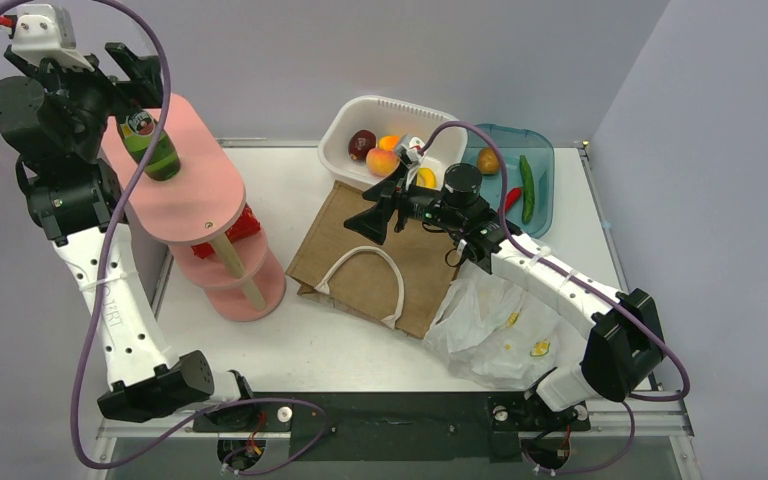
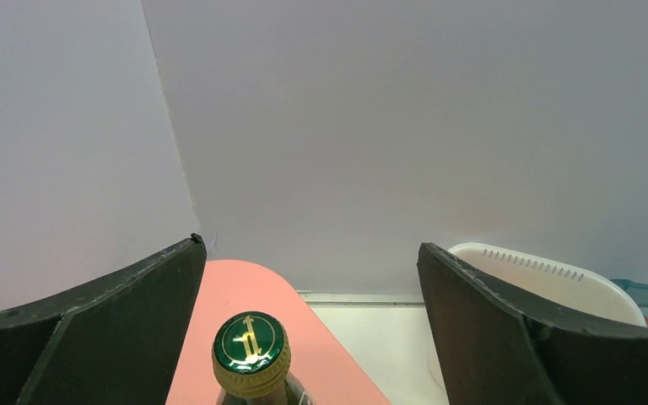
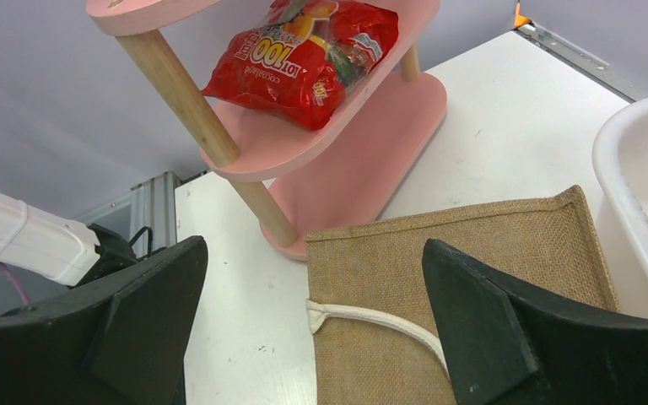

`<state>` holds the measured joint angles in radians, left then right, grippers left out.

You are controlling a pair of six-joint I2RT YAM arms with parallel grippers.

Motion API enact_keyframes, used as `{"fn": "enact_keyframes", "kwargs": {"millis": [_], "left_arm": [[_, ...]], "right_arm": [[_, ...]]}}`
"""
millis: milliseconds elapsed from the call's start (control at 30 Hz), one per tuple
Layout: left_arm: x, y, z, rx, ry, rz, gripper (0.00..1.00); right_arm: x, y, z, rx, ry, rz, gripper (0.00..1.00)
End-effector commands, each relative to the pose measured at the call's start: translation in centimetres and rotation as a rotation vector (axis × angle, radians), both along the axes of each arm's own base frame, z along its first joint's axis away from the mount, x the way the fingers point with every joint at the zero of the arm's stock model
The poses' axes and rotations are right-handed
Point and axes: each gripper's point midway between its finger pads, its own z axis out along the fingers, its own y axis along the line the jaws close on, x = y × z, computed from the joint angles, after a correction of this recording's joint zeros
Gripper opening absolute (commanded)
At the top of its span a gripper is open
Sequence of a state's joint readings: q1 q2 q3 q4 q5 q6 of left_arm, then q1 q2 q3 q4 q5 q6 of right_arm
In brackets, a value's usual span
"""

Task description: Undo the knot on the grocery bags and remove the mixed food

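Observation:
A green labelled glass bottle point(image 1: 150, 148) stands upright on the top pink shelf; its green and gold cap point(image 2: 251, 353) shows low between my left gripper's fingers. My left gripper point(image 1: 138, 85) is open around the bottle top, with gaps on both sides. A flattened white grocery bag point(image 1: 500, 330) with yellow marks lies under my right arm. My right gripper point(image 1: 375, 212) is open and empty above the brown bag point(image 3: 464, 278). The cucumber point(image 1: 527, 188) and red pepper point(image 1: 512, 198) lie in the blue tray point(image 1: 545, 150). A peach-coloured fruit point(image 1: 383, 160) sits in the white basin point(image 1: 360, 110).
A three-tier pink shelf point(image 1: 200, 190) stands at the left with a red snack packet point(image 3: 304, 55) on its middle tier. The stiff brown bag point(image 1: 350, 250) with white loop handles lies flat mid-table. The basin also holds a dark red fruit point(image 1: 362, 143).

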<state>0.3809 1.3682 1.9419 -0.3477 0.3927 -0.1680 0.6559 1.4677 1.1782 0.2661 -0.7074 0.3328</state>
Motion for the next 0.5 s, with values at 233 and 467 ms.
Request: {"fn": "enact_keyframes", "kwargs": {"millis": [233,467], "left_arm": [[-2.9,-0.2,1.9,0.045,-0.064,0.062,0.97],[-6.4,-0.2,1.8,0.001,-0.122,0.134,0.97]], "right_arm": [[-0.9,-0.2,2.4,0.038,-0.062,0.019,0.93],[-0.7,-1.6,2.6,0.013,-0.089,-0.008,0.95]]}}
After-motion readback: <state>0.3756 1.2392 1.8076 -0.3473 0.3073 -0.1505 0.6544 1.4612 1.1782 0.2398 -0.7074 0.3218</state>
